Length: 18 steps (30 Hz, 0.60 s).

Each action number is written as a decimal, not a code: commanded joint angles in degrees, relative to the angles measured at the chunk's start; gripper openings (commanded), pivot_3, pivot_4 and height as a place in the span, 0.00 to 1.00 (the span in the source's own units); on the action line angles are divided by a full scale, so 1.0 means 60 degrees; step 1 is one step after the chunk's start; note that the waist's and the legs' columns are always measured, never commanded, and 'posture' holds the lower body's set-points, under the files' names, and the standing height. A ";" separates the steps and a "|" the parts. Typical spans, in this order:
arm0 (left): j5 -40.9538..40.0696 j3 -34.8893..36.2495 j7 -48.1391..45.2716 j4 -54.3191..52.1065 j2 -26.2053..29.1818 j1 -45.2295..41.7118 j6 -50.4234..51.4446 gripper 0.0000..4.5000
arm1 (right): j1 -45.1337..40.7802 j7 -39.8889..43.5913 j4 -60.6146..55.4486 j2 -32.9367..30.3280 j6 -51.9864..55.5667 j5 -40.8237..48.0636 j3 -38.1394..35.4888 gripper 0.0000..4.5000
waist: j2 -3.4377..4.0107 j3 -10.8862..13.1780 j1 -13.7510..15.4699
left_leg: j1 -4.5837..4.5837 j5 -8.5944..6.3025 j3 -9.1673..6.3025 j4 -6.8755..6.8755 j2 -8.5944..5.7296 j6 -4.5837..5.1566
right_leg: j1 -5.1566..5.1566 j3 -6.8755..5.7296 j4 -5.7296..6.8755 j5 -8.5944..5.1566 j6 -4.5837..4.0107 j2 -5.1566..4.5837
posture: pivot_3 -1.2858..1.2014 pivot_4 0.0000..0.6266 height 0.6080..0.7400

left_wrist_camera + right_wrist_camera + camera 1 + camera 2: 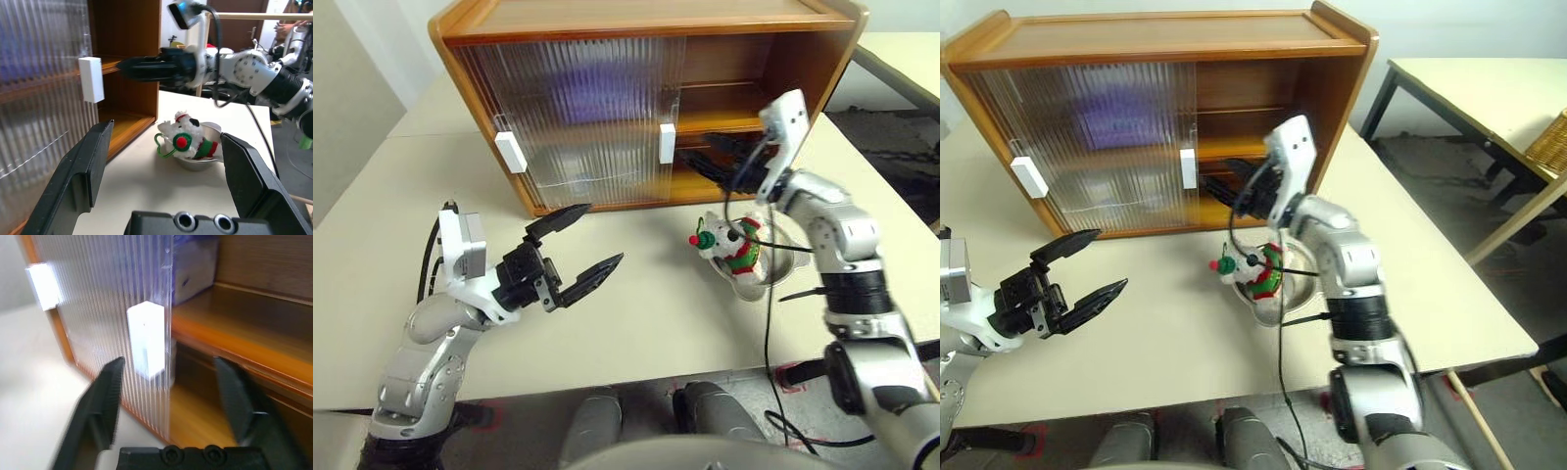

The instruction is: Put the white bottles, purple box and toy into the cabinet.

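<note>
Left claw (576, 245) nearest, fingers spread, empty, above worktop (636, 323). Toy (729, 247) sits in steel bowl (781, 262) before cabinet (636, 39). Right claw (168, 396) spread at cabinet's open side beside white handle (145, 339). Purple box (193, 267) on inner shelf behind ribbed door (578, 117).

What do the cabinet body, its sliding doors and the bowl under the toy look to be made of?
Cabinet: orange-brown wood, glossy; faint grain shows. Sliding doors: ribbed translucent plastic or glass; the contents blur through. Bowl: shiny metal, probably steel. Toy: fuzzy plush.
</note>
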 commanded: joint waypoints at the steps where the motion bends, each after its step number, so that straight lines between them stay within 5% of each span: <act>1: -0.0048 0.0100 -0.0058 0.0132 -0.0001 0.0034 -0.0086 1.00 | 0.0193 0.1387 -0.0105 -0.0845 -0.0008 0.0459 -0.0216 1.00 | -0.0008 0.0005 0.0029 | 0.0003 0.0002 0.0003 0.0004 0.0000 -0.0003 | 0.0007 0.0002 0.0000 -0.0006 -0.0002 -0.0001 | 0.53 0.12 1.00; 9: 0.0024 0.0060 -0.0196 0.0297 0.0349 0.0224 0.0303 1.00 | 0.0749 0.5538 -0.0215 -0.2984 -0.1205 0.0725 0.0374 1.00 | -0.0024 0.0015 0.0038 | 0.0008 0.0028 0.0025 0.0009 -0.0008 -0.0046 | 0.0028 -0.0005 0.0002 -0.0043 0.0079 0.0028 | 0.52 0.11 1.00; 18: 0.0631 -0.0474 -0.0652 0.0370 0.1651 0.0626 0.1251 1.00 | 0.0725 0.6240 -0.0834 -0.2961 -0.1886 0.0076 0.1382 1.00 | -0.0047 0.0034 -0.0013 | 0.0087 0.0038 0.0036 0.0014 -0.0011 -0.0057 | 0.0086 -0.0002 0.0002 -0.0038 0.0113 0.0025 | 0.52 0.12 1.00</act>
